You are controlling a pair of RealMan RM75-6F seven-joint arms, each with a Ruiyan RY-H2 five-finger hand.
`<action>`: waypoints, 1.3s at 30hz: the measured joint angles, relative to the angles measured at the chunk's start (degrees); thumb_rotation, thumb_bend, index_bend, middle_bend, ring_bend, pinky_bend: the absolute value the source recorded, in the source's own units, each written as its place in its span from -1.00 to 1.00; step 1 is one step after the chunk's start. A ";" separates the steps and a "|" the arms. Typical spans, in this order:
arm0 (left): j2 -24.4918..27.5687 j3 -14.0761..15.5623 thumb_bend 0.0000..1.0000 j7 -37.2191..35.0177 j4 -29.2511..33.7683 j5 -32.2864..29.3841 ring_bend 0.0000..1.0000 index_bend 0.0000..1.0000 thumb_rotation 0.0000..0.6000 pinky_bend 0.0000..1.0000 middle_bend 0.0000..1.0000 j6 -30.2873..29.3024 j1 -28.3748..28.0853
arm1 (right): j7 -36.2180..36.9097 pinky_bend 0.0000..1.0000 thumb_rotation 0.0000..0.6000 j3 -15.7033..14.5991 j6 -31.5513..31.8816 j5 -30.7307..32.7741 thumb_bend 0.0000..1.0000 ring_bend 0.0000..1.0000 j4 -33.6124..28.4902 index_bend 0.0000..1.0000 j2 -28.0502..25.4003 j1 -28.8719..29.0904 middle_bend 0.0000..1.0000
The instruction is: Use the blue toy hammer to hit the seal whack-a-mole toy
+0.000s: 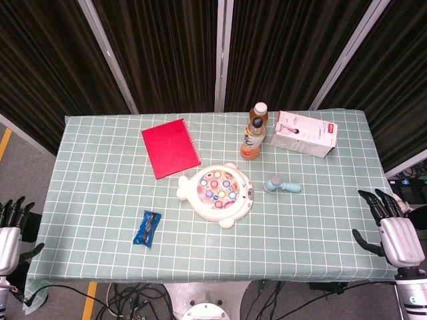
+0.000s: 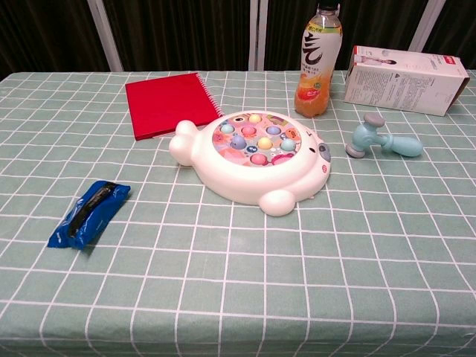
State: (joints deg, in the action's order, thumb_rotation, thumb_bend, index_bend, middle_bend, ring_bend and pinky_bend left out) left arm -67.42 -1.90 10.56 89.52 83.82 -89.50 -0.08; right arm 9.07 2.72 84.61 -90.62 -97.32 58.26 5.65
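lying untouched, blue toy hammer (image 2: 384,140) just beside seal toy (image 2: 253,155).

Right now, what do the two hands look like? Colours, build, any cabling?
Only the head view shows them. The right hand has a silver-grey metallic palm casing with ribbed lines, black segmented fingers and a black thumb. The left hand, cut off by the frame edge, matches: silver-grey body, black fingers. Below the right hand a lighter grey wrist section shows. No markings are legible; dark cables lie on the floor under the table.
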 measured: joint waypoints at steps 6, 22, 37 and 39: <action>-0.06 0.21 -0.93 -0.21 0.13 0.19 -1.00 -0.69 1.00 -1.00 -0.87 0.07 0.16 | -0.19 -0.82 1.00 -0.13 -0.53 -0.14 -0.58 -0.96 -0.03 -0.80 0.00 0.35 -0.74; -0.05 0.50 -0.93 -1.35 -0.06 -0.47 -1.00 -0.69 1.00 -1.00 -0.87 1.32 0.29 | -4.85 -0.81 1.00 4.43 -19.96 8.69 -0.65 -0.96 0.05 -0.80 2.58 12.63 -0.68; -0.83 0.83 -0.93 -3.32 -1.99 -1.42 -1.00 -0.69 1.00 -1.00 -0.87 3.40 0.11 | -8.50 -0.67 1.00 9.24 -36.97 22.85 -0.64 -0.80 18.08 -0.50 20.04 27.39 -0.45; -1.00 0.82 -0.93 -3.48 -2.22 -1.34 -1.00 -0.69 1.00 -1.00 -0.88 3.61 -0.05 | -9.05 -0.63 1.00 9.28 -37.71 23.55 -0.61 -0.74 19.45 -0.46 21.22 28.18 -0.40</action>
State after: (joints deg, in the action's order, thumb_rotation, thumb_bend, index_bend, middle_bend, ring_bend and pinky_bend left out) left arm -68.42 -1.08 7.08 87.30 82.48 -85.89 -0.13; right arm 0.02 12.00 46.91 -67.07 -77.87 79.48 33.83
